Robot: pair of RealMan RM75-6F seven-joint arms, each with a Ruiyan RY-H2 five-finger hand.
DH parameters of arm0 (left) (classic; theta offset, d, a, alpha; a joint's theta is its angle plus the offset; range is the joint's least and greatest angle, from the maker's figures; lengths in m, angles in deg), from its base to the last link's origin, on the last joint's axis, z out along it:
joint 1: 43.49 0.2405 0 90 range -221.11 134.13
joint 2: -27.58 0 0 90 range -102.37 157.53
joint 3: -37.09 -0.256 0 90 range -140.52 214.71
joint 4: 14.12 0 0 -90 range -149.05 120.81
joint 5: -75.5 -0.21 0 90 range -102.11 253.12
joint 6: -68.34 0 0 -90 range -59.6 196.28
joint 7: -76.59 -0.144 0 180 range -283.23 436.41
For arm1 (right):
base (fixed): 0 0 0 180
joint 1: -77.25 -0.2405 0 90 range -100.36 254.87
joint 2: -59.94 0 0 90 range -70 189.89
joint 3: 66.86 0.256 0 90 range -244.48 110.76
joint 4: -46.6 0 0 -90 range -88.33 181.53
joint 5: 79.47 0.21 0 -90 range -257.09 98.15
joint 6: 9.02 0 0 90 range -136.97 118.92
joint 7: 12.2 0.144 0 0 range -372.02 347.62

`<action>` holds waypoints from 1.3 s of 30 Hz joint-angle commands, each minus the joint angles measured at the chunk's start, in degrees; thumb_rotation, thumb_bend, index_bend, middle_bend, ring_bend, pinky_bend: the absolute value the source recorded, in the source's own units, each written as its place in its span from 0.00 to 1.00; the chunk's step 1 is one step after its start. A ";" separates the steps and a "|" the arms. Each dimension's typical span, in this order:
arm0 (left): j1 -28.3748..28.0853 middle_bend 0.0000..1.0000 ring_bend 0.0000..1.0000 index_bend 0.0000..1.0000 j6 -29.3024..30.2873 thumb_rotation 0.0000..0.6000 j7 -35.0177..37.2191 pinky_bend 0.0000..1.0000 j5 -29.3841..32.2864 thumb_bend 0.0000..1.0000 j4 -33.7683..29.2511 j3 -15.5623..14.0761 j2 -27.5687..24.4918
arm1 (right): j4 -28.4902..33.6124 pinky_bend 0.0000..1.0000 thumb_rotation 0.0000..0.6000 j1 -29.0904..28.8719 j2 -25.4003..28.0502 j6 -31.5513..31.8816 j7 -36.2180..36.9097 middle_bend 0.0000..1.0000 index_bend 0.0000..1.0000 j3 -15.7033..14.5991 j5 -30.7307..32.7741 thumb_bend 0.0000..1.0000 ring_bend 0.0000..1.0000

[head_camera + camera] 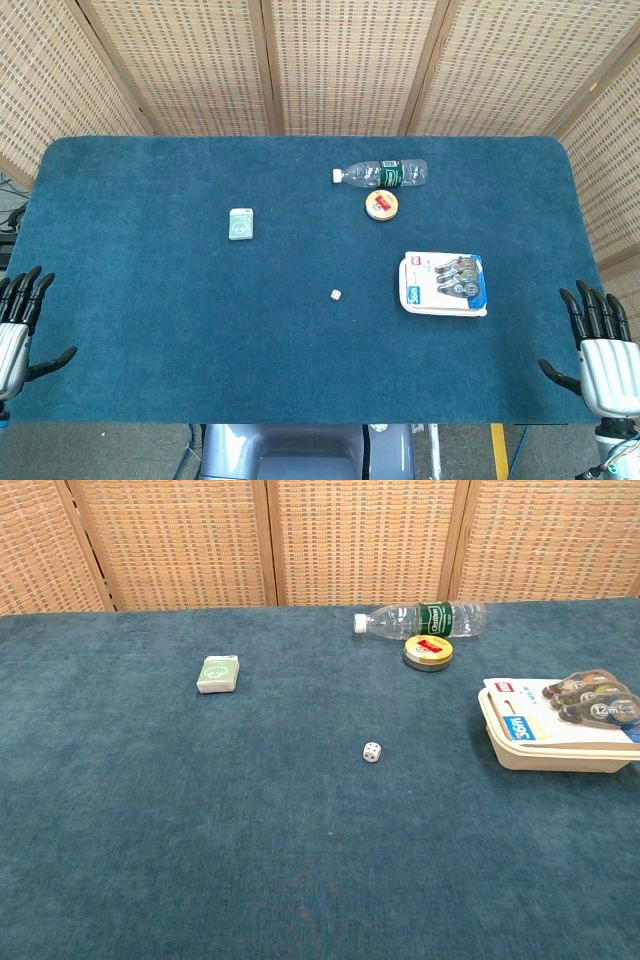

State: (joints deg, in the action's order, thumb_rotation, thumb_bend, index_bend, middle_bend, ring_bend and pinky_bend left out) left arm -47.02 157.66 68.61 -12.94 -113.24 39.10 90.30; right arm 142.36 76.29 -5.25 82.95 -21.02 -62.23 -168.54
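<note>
Blue felt table [150, 300]: right hand [600, 355] with fingers spread, holding nothing; beyond its fingertips, nearest, the blister pack [444, 284] looks light, stiff, probably slippery; grip its long edges. Left hand [18, 325] likewise splayed, empty.

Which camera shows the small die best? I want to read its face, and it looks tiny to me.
The chest view: the die appears larger there, and its dotted faces show from the side. The head view shows it only as a small white speck from above on the blue table, its dots unreadable.

Head view high above, looking steeply down on the whole table [150, 300], chest view seemingly low, nearer, facing forward, both sharing its middle
</note>
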 commanded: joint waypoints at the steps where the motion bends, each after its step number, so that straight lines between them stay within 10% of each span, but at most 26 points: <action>1: -0.06 0.00 0.00 0.00 -0.17 1.00 0.06 0.00 0.07 0.00 -0.01 -0.01 -0.04 | 0.05 0.00 1.00 0.02 0.09 -0.06 0.12 0.00 0.00 -0.09 -0.07 0.00 0.00; 11: -0.55 0.00 0.00 0.00 -0.86 1.00 -0.72 0.00 0.73 0.00 0.19 0.51 0.44 | 1.09 0.00 1.00 -2.58 0.97 -4.32 1.89 0.00 0.00 0.29 -0.01 0.00 0.00; 19: -1.48 0.00 0.00 0.00 -2.53 1.00 -2.47 0.00 3.12 0.00 -0.04 1.59 1.11 | 4.45 0.00 1.00 -17.78 4.27 -23.07 4.67 0.00 0.22 6.46 1.15 0.02 0.00; 31: -2.65 0.00 0.00 0.00 -4.69 1.00 -4.67 0.00 6.97 0.00 -0.17 3.02 1.64 | -4.33 0.00 1.00 -35.49 -7.54 -44.86 3.87 0.00 0.33 12.00 17.39 0.25 0.00; 39: -3.03 0.00 0.00 0.00 -4.87 1.00 -5.72 0.00 7.76 0.00 -0.56 3.42 1.97 | -8.77 0.00 1.00 -39.94 -14.69 -45.98 -5.59 0.00 0.37 10.72 25.24 0.26 0.00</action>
State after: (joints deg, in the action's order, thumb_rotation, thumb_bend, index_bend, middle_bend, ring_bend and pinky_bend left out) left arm -50.01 152.83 62.92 -5.22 -113.79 42.53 92.27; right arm 135.11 37.86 -17.87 37.31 -24.23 -51.13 -144.93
